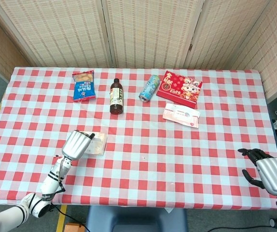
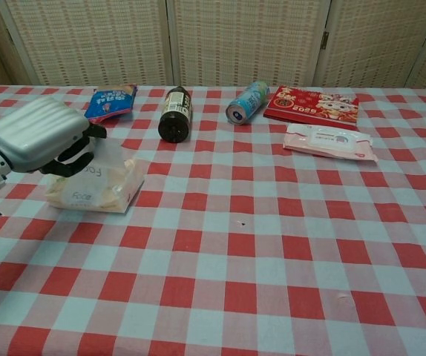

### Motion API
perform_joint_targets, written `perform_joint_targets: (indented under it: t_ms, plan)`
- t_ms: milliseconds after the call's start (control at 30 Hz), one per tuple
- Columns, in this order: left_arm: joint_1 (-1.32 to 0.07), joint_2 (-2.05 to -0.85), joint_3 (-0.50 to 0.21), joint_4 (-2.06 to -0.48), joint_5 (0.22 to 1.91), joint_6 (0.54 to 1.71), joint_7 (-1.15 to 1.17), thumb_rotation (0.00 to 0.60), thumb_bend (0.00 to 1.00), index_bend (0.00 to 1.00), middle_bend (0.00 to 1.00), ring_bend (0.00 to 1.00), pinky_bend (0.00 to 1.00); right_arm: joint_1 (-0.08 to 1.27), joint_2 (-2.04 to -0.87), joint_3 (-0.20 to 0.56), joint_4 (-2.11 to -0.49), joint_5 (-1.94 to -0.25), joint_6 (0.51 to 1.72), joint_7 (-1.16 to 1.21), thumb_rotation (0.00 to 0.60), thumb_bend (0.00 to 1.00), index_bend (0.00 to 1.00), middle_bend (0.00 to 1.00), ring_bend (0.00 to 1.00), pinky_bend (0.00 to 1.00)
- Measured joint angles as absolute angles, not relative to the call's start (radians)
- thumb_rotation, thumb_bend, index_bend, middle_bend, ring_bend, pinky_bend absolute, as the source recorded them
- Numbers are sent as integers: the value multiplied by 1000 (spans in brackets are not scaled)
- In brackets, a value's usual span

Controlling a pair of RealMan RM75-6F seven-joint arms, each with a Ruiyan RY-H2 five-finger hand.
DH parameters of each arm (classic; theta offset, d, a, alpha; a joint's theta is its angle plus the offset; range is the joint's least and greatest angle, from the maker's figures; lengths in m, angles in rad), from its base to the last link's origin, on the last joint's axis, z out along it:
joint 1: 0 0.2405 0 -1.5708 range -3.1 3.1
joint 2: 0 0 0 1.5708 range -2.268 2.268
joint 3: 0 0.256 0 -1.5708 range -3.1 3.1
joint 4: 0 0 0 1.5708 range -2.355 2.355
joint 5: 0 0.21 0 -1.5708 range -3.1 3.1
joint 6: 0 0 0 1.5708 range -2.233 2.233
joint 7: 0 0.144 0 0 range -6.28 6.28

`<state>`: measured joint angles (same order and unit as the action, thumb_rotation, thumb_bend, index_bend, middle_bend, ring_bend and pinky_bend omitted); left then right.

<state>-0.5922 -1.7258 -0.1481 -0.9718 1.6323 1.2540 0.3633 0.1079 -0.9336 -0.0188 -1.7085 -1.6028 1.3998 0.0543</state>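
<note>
our left hand [image 2: 41, 136] hangs right over the near-left end of the tissue pack [image 2: 102, 185], dark fingers [image 2: 76, 154] curled down toward the plastic, and we can't tell if they're touching it or pinching anything. the pack sits just ahead and to the right of those fingertips, on the left part of the checked table [image 1: 143, 169], long axis running roughly left-right. our right hand [image 1: 269, 172] is way off at the far right edge, fingers apart and holding nothing, so the left one's clearly closer.
</note>
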Motion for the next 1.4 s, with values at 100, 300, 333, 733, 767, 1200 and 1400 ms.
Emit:
perform_joint_targets:
  t_ms: [100, 300, 333, 733, 767, 1200, 1400]
  plan:
    - [-598, -1738, -148, -950, 1633, 1279, 358, 600, 553, 626, 850, 853, 853, 108, -933, -19, -1709, -1603, 1398, 55, 600, 287, 254, 320, 240, 510]
    - [-606, -1736, -162, -950, 1631, 1334, 374, 600, 553, 627, 852, 853, 852, 110, -933, -21, -1710, -1603, 1393, 54, 600, 287, 255, 320, 240, 510]
    - [-607, -1729, -167, -962, 1629, 1341, 379, 600, 553, 627, 852, 852, 852, 111, -933, -21, -1710, -1603, 1391, 54, 600, 287, 255, 320, 240, 510]
    - [-587, -1438, -198, -1222, 1579, 1335, 431, 600, 551, 635, 856, 852, 852, 115, -932, -26, -1712, -1605, 1378, 39, 600, 287, 255, 320, 240, 510]
    - [-580, -1410, -199, -1239, 1569, 1334, 439, 600, 550, 635, 856, 852, 852, 116, -932, -27, -1712, -1605, 1376, 36, 600, 287, 255, 320, 240, 510]
    - [-414, -1324, -182, -1161, 1439, 1430, 500, 600, 553, 645, 863, 853, 856, 121, -937, -30, -1714, -1601, 1362, 14, 600, 287, 255, 320, 240, 510]
    - [-366, -1370, -158, -1086, 1436, 1489, 447, 600, 503, 457, 697, 784, 836, 123, -939, -31, -1716, -1598, 1357, 8, 600, 288, 256, 320, 240, 510]
